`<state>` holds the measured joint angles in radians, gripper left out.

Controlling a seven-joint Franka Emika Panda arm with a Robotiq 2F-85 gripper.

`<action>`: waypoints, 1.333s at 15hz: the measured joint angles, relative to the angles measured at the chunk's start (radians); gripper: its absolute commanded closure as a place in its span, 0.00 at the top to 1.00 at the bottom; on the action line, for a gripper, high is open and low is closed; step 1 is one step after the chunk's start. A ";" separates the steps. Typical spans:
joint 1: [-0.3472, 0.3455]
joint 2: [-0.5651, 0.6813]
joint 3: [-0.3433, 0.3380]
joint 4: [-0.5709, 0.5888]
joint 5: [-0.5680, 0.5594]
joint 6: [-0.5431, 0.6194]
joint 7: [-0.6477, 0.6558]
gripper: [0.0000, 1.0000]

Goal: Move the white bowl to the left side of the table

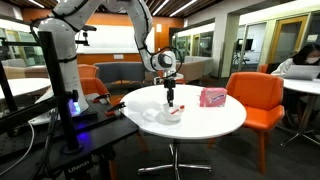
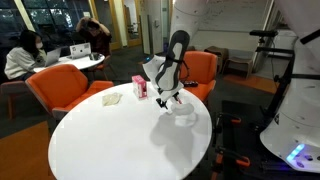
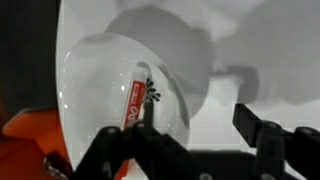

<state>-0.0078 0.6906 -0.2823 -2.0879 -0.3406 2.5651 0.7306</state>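
The white bowl (image 1: 172,116) is small, shallow and round, with a little red item (image 3: 131,103) in it. It sits near the edge of the round white table (image 1: 222,120) in both exterior views, and shows again under the arm (image 2: 184,111). My gripper (image 1: 171,98) hangs low over the bowl (image 3: 110,90). In the wrist view the gripper (image 3: 200,122) is open and empty. One finger is over the bowl's inside and the other is outside its rim, over the bare tabletop (image 3: 260,60).
A pink-red packet (image 1: 212,97) stands on the table beyond the bowl; it also shows in an exterior view (image 2: 141,88) next to a white napkin (image 2: 112,98). Orange chairs (image 1: 256,98) ring the table. People sit at another table (image 2: 75,58).
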 measured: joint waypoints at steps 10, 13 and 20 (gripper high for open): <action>0.036 0.019 -0.044 0.013 0.011 0.001 -0.005 0.01; 0.051 0.017 -0.048 0.017 0.011 0.003 -0.005 0.02; 0.248 -0.047 -0.103 0.011 -0.032 0.013 0.080 0.02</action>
<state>0.2405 0.6434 -0.3856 -2.0770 -0.3722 2.5783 0.8111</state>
